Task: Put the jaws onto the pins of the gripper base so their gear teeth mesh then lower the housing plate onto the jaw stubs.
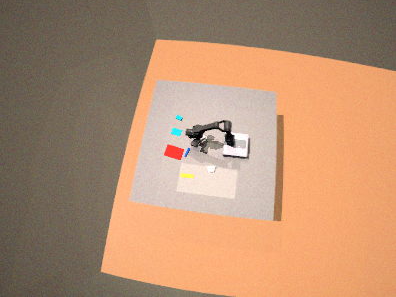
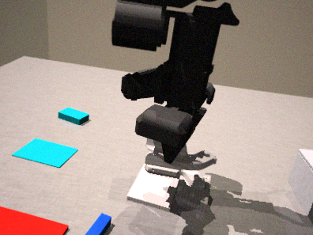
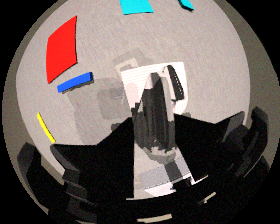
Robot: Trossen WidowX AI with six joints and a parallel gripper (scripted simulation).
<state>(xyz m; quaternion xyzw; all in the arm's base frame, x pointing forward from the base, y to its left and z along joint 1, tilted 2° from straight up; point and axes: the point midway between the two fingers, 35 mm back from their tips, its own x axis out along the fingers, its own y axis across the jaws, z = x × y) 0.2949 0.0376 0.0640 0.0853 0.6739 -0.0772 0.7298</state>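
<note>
The white gripper base [image 2: 146,191] [image 3: 132,77] lies on the table, with a dark ribbed slot at one end. My gripper [image 2: 170,159] [image 3: 149,118] is low over it, pointing down, shut on a jaw. The held jaw [image 2: 202,161] [image 3: 156,102] is grey in shadow, and its curved finger sticks out to the right in the exterior view. My fingers, the jaw and shadows hide the pins, so meshing cannot be told. A small white part [image 1: 211,169] lies on the pale mat; whether it is the housing plate is too small to tell.
A blue bar [image 1: 187,152] [image 2: 99,225] [image 3: 75,82] and a red sheet [image 1: 174,152] [image 2: 28,222] [image 3: 62,50] lie near the base. A cyan sheet [image 1: 176,132] [image 2: 45,153] and cyan block [image 1: 179,118] [image 2: 73,115] lie farther off. A yellow bar [image 1: 187,176] is on the pale mat [image 1: 210,186].
</note>
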